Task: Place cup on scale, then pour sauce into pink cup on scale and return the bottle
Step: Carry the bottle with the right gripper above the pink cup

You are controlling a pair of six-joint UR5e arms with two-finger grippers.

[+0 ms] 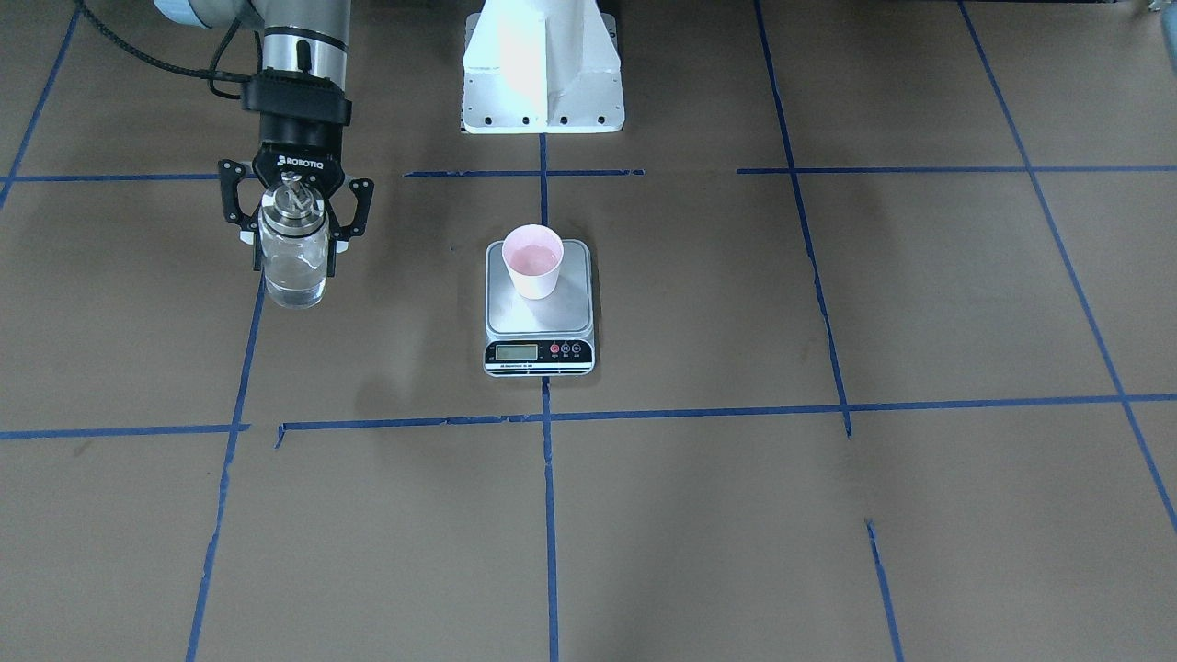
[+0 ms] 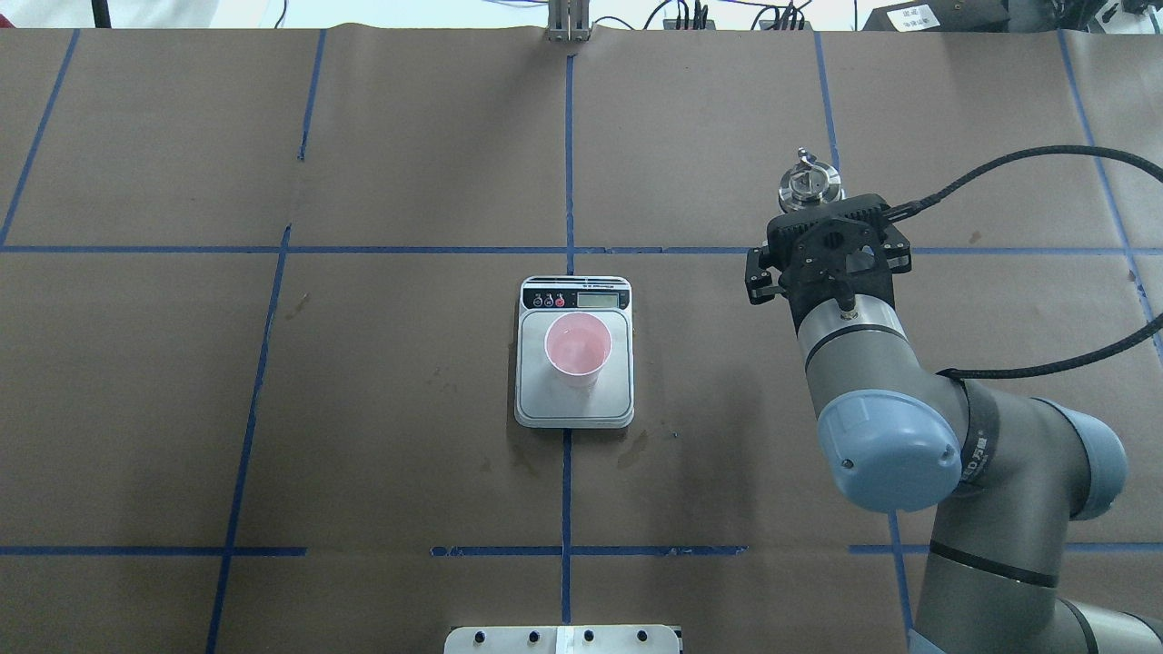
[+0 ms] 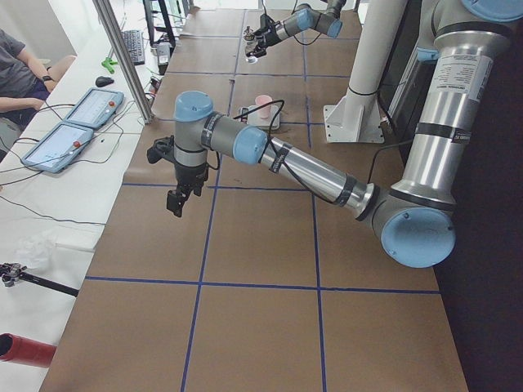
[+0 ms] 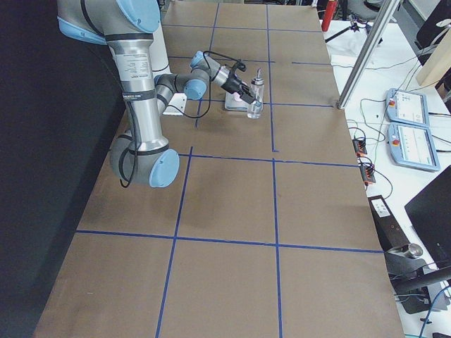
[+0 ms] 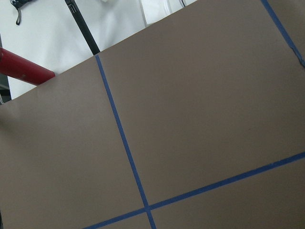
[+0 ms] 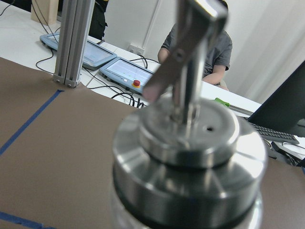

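Observation:
The pale pink cup (image 1: 533, 262) stands upright on the silver platform of the scale (image 1: 572, 308) at the table's middle; it also shows in the overhead view (image 2: 578, 350). My right gripper (image 1: 294, 271) holds the clear glass bottle (image 1: 294, 287) upright, one finger on each side against the glass, well above the table to the robot's right of the scale. The bottle's silver cap and spout fill the right wrist view (image 6: 186, 157). My left gripper (image 3: 176, 204) hangs over bare table far from the scale; it is open.
The white robot base mount (image 1: 542, 74) stands behind the scale. Blue tape lines (image 1: 547, 515) divide the brown table. A side bench holds tablets (image 3: 78, 122), with a seated person (image 3: 16, 65) beside it. A red cylinder (image 5: 24, 69) lies off the table's edge.

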